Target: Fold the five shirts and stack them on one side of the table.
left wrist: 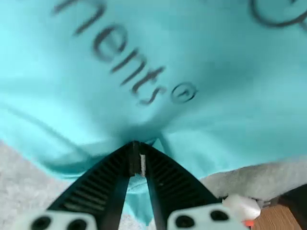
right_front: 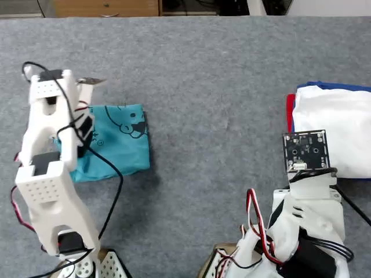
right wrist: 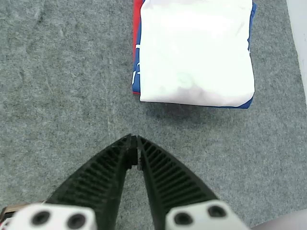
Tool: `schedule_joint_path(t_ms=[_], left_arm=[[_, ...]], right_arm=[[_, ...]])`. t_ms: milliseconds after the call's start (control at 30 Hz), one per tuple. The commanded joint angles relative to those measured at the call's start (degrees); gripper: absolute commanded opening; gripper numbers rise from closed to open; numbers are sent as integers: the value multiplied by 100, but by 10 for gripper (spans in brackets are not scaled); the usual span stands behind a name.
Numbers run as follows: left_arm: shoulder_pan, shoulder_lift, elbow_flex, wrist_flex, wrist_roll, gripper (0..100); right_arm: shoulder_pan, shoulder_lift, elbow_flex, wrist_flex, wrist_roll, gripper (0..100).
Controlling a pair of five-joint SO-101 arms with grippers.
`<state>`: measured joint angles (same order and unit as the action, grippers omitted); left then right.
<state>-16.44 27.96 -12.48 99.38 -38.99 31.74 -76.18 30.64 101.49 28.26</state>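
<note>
A folded teal shirt (right_front: 119,139) with dark printed drawings lies on the grey table at the left. My left arm stands over its left edge. In the left wrist view my left gripper (left wrist: 135,152) is shut on a fold of the teal shirt (left wrist: 158,57), with cloth showing between the fingers. At the table's right edge sits a stack of folded shirts (right_front: 333,124): white on top, blue and red edges beneath. My right gripper (right wrist: 134,143) is shut with nothing in it, hovering over bare felt just short of the stack (right wrist: 194,52).
Grey felt (right_front: 214,87) covers the table between the teal shirt and the stack. Wooden furniture (right_front: 107,7) runs along the far edge. Both arm bases and their cables (right_front: 255,220) crowd the near edge.
</note>
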Motion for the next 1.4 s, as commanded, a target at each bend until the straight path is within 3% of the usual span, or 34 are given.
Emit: schedule_joint_path(t_ms=[0, 233, 533, 733, 900, 1133, 1367], left_arm=[[-378, -488, 18, 132, -123, 18], [-747, -980, 440, 132, -167, 18], [-1459, -1552, 607, 132, -352, 18], [-1996, -2677, 607, 132, -325, 18], [-2637, -3996, 607, 79, -18, 19], [-3833, -4998, 1547, -1530, 1512, 19], [-4607, -5095, 2804, -2690, 1609, 19]], right_arm=[[-92, 22, 13, -18, 70, 5], [-910, 31, 356, -404, 53, 5], [-1446, 31, 857, -888, 53, 5], [-2299, 84, 1393, -1486, 18, 4], [-3204, 954, 1499, -1846, 9, 3], [-4629, 3020, 382, -1890, -387, 3], [-6079, 5358, -1666, -1908, -1565, 3]])
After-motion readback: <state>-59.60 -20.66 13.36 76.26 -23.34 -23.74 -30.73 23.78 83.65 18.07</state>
